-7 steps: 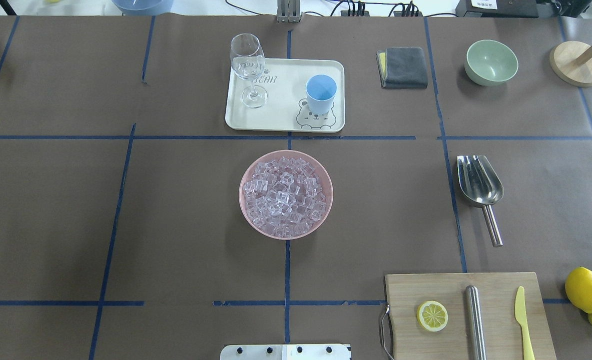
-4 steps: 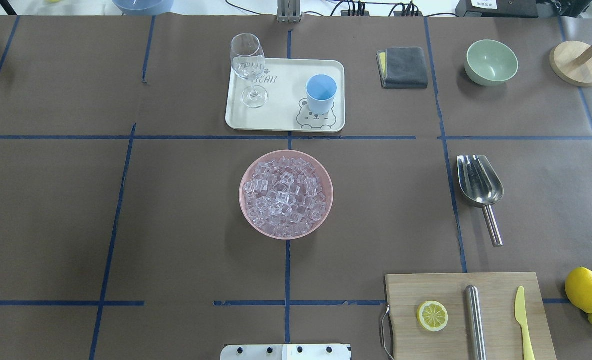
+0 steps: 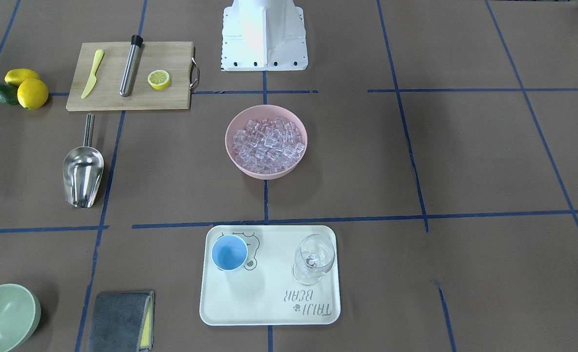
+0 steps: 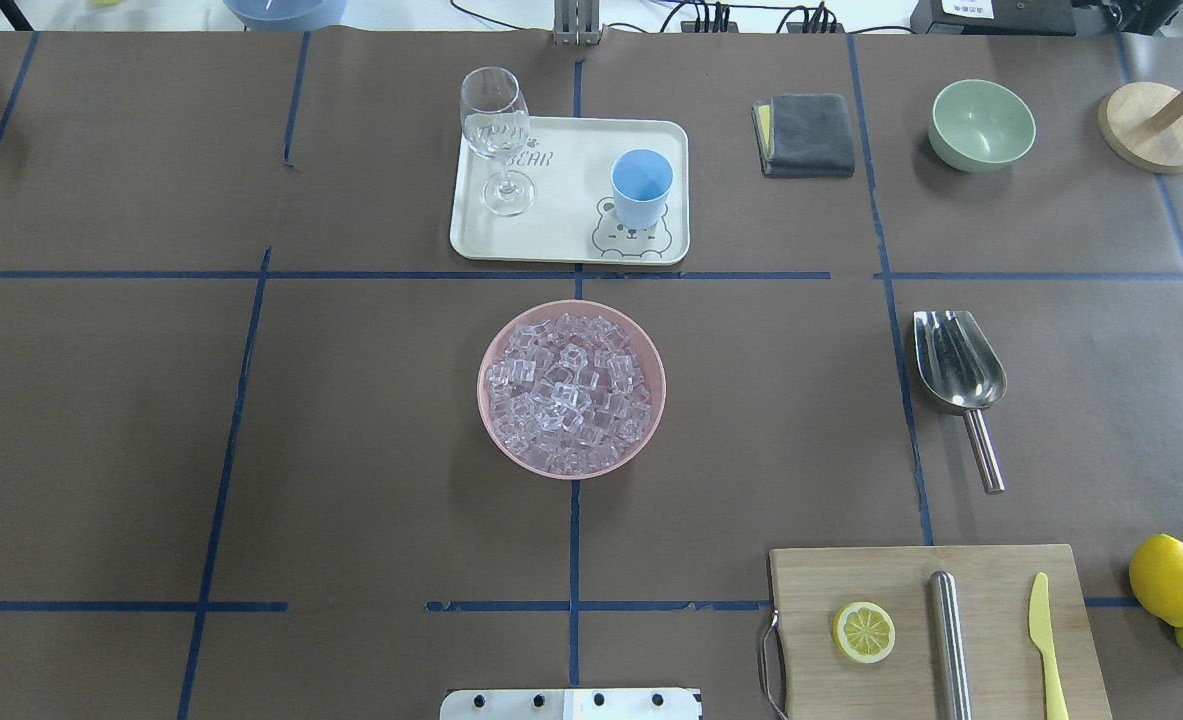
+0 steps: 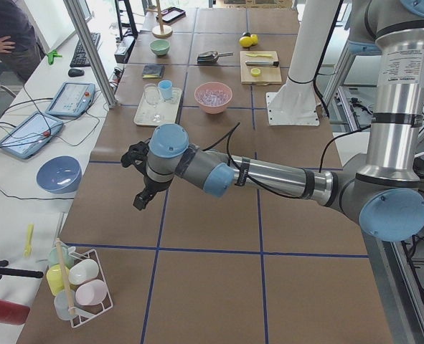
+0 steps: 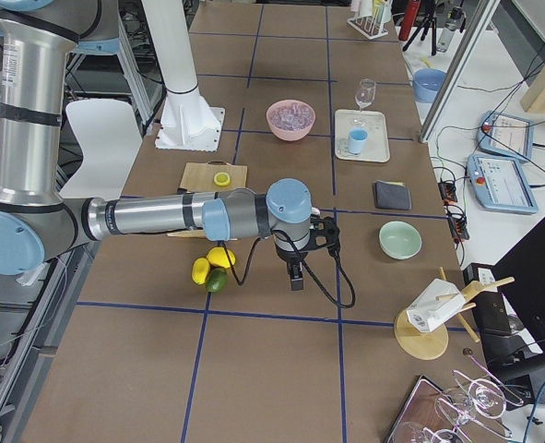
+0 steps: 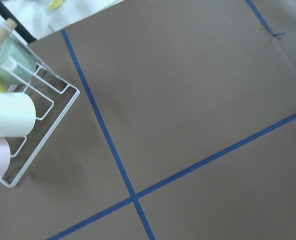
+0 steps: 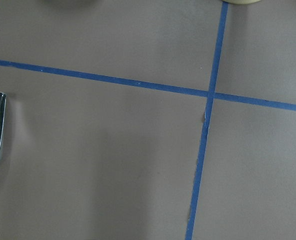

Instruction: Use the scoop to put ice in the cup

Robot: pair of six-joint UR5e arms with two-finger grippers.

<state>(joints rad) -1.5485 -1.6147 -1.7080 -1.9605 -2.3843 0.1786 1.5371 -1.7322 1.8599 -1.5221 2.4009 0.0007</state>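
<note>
The brown-papered desk [image 4: 351, 450], gridded with blue tape, carried everything. Only the side views caught the arms. The left arm [image 5: 269, 175] reached over bare paper with the left gripper [image 5: 138, 203] pointing down. The right arm [image 6: 152, 217] held the right gripper [image 6: 296, 280] over the desk near the lemons [image 6: 221, 257] (both sets of fingers stood fully open). The cutting board [image 4: 811, 590] lay at the robot's right front. The cream tray [image 4: 571, 200], printed "BEAR" above a cartoon bear, held a wine glass [image 4: 496, 140] and the cup [image 4: 641, 188], upright. Nearer the robot, the pink bowl [image 4: 483, 395] held the ice [image 4: 568, 390]. The scoop [image 4: 956, 365] lay flat to the bowl's right, well apart, handle toward the robot. The right wrist view caught only its rim.
</note>
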